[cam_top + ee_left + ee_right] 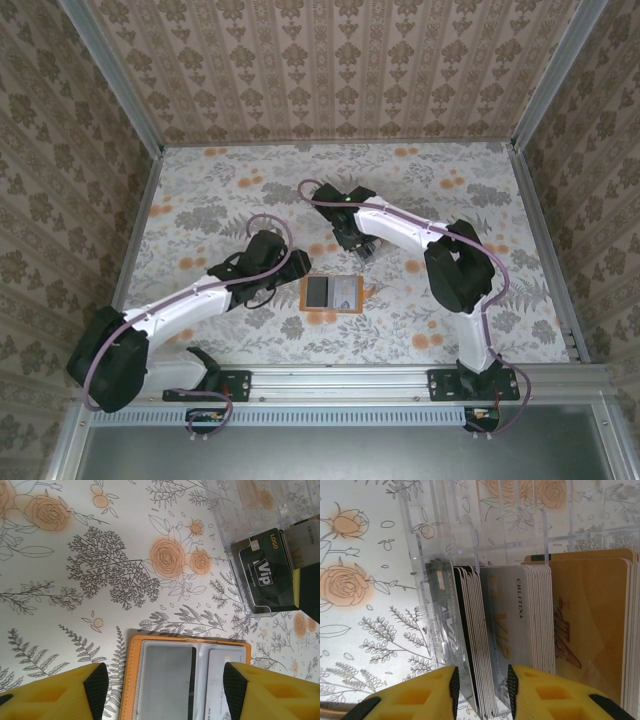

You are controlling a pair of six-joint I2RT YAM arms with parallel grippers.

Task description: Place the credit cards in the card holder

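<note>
Overhead, the floral table carries both arms. The left arm sweeps in from 7 o'clock toward the centre, its wrist stopping just at 9 o'clock of the card holder. The right arm rises from 5 o'clock, folds at an elbow near 3 o'clock and reaches back toward 11 o'clock, with its wrist tipped down over the clear box, just at 1 o'clock of the holder. From up there the box is a small blur and the fingertips are hidden under the wrists; the wrist cameras give more. In the left wrist view the left gripper hangs with its jaws spread wide and nothing between them, above the holder. The holder lies open and flat, a grey card in its 9 o'clock half and a white card in its 3 o'clock half, its near edge cut off. At 2 o'clock in that view the box shows a black card marked VIP. The right wrist view shows the credit cards standing on edge in the box, in black, white, grey and gold packs. The right gripper is narrowed, with its pads on either side of a few thin white cards at 6 o'clock. I cannot tell whether they pinch those cards.
</note>
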